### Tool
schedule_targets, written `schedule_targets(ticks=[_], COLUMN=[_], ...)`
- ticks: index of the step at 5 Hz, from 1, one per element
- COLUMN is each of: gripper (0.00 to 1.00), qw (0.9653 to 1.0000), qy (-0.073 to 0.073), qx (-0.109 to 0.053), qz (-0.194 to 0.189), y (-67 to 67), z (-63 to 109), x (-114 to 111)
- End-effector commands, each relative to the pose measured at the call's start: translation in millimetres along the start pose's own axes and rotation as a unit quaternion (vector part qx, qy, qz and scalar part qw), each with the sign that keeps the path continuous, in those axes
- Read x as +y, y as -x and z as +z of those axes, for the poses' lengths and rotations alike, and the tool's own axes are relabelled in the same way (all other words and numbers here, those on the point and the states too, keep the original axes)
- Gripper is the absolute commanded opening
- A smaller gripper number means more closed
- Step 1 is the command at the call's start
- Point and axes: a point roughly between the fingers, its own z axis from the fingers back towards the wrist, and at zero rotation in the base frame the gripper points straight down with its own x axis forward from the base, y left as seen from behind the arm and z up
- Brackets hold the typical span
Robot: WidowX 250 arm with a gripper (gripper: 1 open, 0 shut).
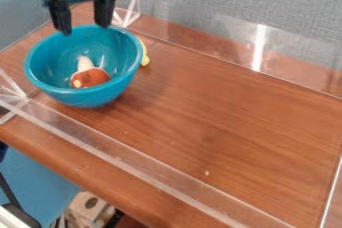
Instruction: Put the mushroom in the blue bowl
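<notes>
**Mushroom lying in bowl, hand empty above**

Hand [80, 10] is hanging released, jaws spread wide, w/ nothing between them, above the blue bowl's [118, 76] far rim. Mushroom [88, 76] is lying on its side on the bowl floor, directly below hand. Tabletop [227, 112] is offering open room to the right; clear walls are edging it.

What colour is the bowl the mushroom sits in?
Teal-blue bowl, clearest in the camera view.

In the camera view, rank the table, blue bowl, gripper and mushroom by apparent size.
1. Table
2. Blue bowl
3. Gripper, open above the bowl, partly cropped
4. Mushroom, inside the bowl
</notes>
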Motion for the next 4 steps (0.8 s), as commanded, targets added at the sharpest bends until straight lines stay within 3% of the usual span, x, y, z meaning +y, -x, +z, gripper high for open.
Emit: schedule_targets(ticks=[1,2,4], gripper=[1.0,1.0,1.0], qw=[0.9966,0.9878,0.9793], qy=[0.047,0.054,0.04], qx=[-0.046,-0.07,-0.091], qz=[-0.05,-0.128,-0.176], y=[4.0,15.5,26.7], z=[40.3,44.2,54.6], x=[7.3,8.0,6.8])
